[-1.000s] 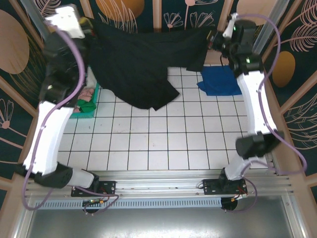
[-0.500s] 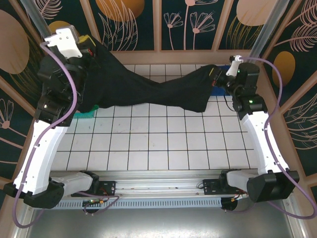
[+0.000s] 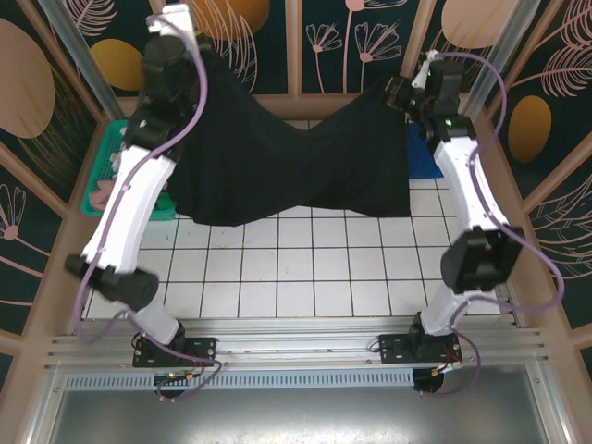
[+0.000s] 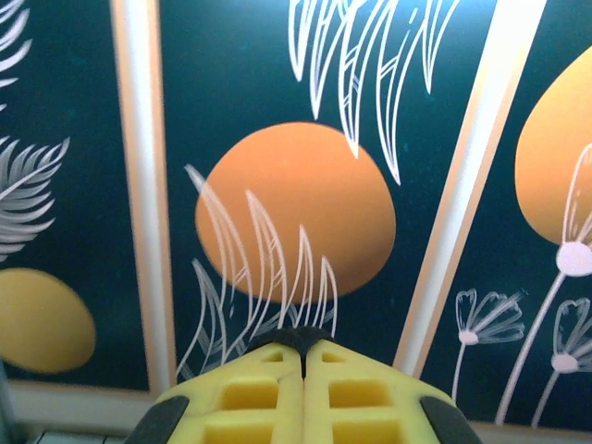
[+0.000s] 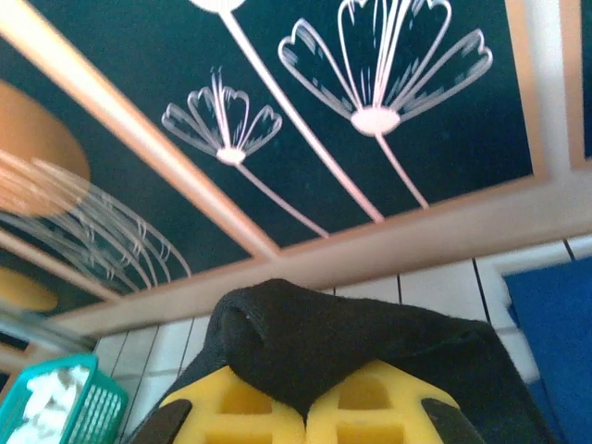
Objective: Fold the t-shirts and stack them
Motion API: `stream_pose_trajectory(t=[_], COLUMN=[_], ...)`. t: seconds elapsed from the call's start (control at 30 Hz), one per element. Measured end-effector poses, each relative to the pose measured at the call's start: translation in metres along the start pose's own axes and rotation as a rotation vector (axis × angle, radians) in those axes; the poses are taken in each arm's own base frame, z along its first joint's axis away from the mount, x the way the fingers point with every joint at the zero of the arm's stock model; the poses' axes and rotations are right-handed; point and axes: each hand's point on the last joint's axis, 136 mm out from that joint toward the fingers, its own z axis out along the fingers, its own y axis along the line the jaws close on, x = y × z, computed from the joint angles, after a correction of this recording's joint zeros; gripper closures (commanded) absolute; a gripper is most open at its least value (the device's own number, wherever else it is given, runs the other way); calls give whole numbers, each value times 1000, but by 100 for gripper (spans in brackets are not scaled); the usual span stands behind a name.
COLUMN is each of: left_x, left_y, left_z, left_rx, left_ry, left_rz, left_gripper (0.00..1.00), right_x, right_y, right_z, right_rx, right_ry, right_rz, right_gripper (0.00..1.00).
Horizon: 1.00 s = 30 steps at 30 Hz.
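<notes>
Black t-shirt point(image 3: 296, 166) is spread open, and that's the big change. Half a second ago it was held high in a narrower band between my two arms. A second ago it hung bunched toward the left. Now I'm holding both ends high at the back of the table and it hangs as one broad sheet, top edge sagging in the middle, lower hem down over the far rows of tiles.

My left gripper point(image 4: 303, 344) has its yellow pads pressed flat together, with only a dark sliver showing at the tip. From above, the shirt's left corner runs up to it point(image 3: 190, 46), so I judge that corner is pinched. My right gripper point(image 5: 305, 407) is clamped tight on a thick fold of black cloth that humps over the pads. From above it sits at the sheet's right top corner point(image 3: 398, 92).

Blue t-shirt point(image 3: 425, 153) lies on the tiles at the far right, partly behind the hanging cloth, and the teal basket point(image 3: 106, 157) sits off to the left.

What it means: the cloth looks spread out, so the shirt seems ready to lay flat for folding. No fold made yet.
</notes>
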Motion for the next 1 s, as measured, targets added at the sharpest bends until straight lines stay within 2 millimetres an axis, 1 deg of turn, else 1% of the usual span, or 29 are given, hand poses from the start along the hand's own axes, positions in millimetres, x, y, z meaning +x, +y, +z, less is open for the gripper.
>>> stream_pose_trajectory(t=[0.07,0.1,0.17,0.23,0.3,0.33,0.4,0.43,0.5,0.53,0.57,0.6,0.63,0.67,0.7,0.77,0.8,0.83,0.87,0.9,0.93,0.97,1.0], left_x=[-4,-9,-18,-29,-45,-52,-64,-71,-76,-73,-65,-49,-20,11,42,134,177,234,282,317,344,361,368], left_y=[-5,-8,-8,-7,-7,-6,-4,-3,1,3,5,8,11,14,14,15,16,18,22,28,34,41,46], left_z=[22,30,34,29,14,5,-20,-37,-72,-91,-111,-126,-144,-157,-165,-178,-183,-191,-202,-213,-225,-235,-241], left_rx=[-6,-5,-5,-2,22,35,72,103,159,193,229,257,287,312,334,366,367,352,327,302,271,239,215], left_ry=[-16,-34,-63,-87,-128,-143,-167,-182,-206,-215,-219,-212,-181,-141,-98,63,152,284,406,501,587,640,670], left_rz=[26,38,67,93,102,103,97,90,63,42,19,-1,-30,-62,-92,-166,-195,-222,-243,-256,-274,-299,-320], left_gripper=[100,100,100,100,100,100,100,100,100,100,100,100,100,100,100,100,100,100,100,92,81,80,80], right_x=[-11,-17,-29,-41,-54,-57,-56,-49,-22,-1,22,49,81,113,147,226,261,293,320,335,345,348,347], right_y=[-1,2,7,15,25,28,32,31,26,20,13,3,-9,-22,-37,-74,-89,-104,-117,-125,-130,-132,-133], right_z=[18,23,24,17,4,-2,-19,-30,-53,-65,-74,-81,-87,-89,-91,-95,-101,-109,-120,-129,-137,-144,-147], right_rx=[0,-7,-18,-33,-58,-68,-82,-86,-95,-98,-100,-96,-89,-77,-57,19,61,109,159,190,216,236,248], right_ry=[-3,-10,-28,-50,-83,-91,-103,-106,-89,-72,-53,-22,19,68,124,281,357,432,496,533,557,566,560], right_rz=[10,14,17,15,16,17,14,15,21,26,32,43,58,73,90,144,169,196,217,231,242,245,244], right_gripper=[100,100,100,100,100,100,100,100,100,100,100,100,100,100,100,100,100,100,100,100,100,99,94])
